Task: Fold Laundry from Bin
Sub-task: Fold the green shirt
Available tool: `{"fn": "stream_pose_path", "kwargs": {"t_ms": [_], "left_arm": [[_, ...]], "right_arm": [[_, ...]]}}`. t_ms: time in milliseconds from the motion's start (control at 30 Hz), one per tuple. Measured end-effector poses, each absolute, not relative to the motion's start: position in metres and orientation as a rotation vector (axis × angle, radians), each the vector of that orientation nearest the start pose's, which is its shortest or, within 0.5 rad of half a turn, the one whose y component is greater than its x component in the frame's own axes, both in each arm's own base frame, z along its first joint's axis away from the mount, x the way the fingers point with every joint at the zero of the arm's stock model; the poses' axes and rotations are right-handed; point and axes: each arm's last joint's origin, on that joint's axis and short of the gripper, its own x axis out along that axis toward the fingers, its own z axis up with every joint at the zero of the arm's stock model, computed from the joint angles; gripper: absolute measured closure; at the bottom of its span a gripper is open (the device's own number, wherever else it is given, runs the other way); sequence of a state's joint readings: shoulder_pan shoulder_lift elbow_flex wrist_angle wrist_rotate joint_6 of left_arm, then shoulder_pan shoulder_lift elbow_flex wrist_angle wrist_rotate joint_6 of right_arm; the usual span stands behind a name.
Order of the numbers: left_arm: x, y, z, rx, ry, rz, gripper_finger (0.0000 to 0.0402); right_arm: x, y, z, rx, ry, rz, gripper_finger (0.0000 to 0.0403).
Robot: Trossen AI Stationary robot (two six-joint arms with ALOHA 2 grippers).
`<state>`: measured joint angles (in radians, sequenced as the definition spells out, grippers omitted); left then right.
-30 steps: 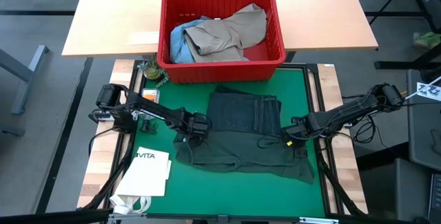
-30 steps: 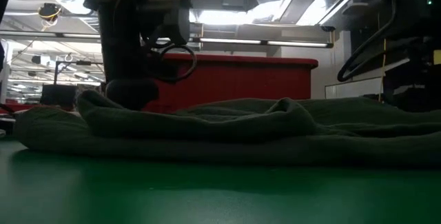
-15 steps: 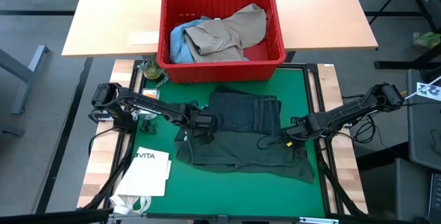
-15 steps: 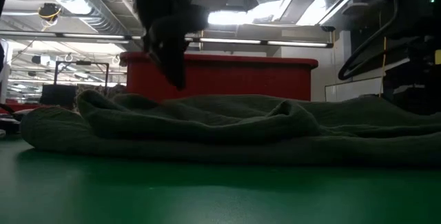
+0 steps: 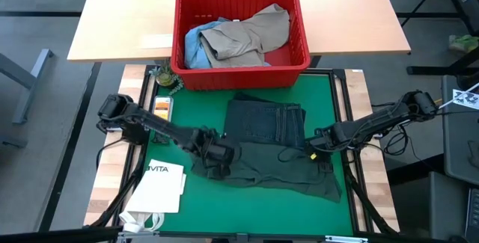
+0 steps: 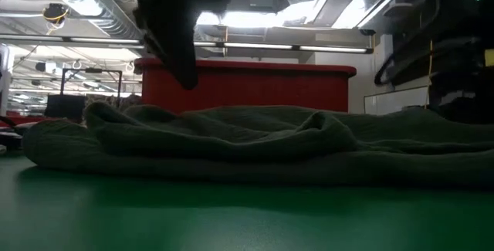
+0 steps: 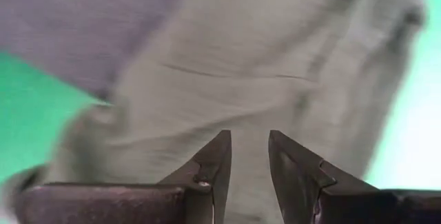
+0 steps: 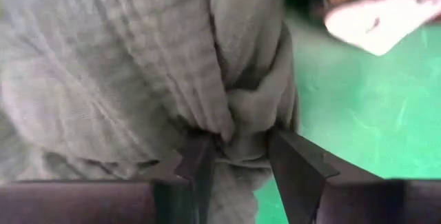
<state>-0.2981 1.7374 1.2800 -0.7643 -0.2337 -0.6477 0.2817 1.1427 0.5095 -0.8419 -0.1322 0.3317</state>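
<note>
Left gripper (image 5: 218, 159) moved nearer along green shirt (image 5: 273, 167).

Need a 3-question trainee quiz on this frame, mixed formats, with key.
1. True or false: the trousers lie in the bin.
2. The left gripper hovers over which garment? A) shirt B) jeans C) khaki garment
3. Name the two garments visible in the bin.

Key:
1. False: they lie folded on the mat.
2. A
3. Khaki garment and light blue garment.
</note>
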Motion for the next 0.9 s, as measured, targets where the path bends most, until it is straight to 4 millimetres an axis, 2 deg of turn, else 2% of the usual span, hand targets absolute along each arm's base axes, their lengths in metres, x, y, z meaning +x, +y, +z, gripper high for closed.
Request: {"fn": "stream_pose_path", "kwargs": {"t_ms": [200, 367, 633, 800, 900], "left_arm": [[0.324, -0.137, 0.214, -0.206, 1.079, 0.254, 0.0309], [0.32, -0.156, 0.203, -0.144, 1.053, 0.278, 0.0308], [0.324, -0.154, 0.17, -0.096, 1.103, 0.449, 0.0308], [0.319, -0.149, 0.145, -0.102, 1.298, 0.488, 0.0308], [0.314, -0.148, 0.14, -0.116, 1.384, 0.515, 0.0308]], "right_arm": [[0.159, 0.047, 0.178, 0.064, 1.44, 0.073, 0.0265], [0.163, 0.047, 0.199, 0.025, 1.437, 0.03, 0.0265], [0.164, 0.047, 0.208, 0.006, 1.437, 0.009, 0.0265], [0.156, 0.045, 0.207, -0.029, 1.516, 0.014, 0.0265], [0.15, 0.043, 0.207, -0.042, 1.577, -0.003, 0.0265]]}}
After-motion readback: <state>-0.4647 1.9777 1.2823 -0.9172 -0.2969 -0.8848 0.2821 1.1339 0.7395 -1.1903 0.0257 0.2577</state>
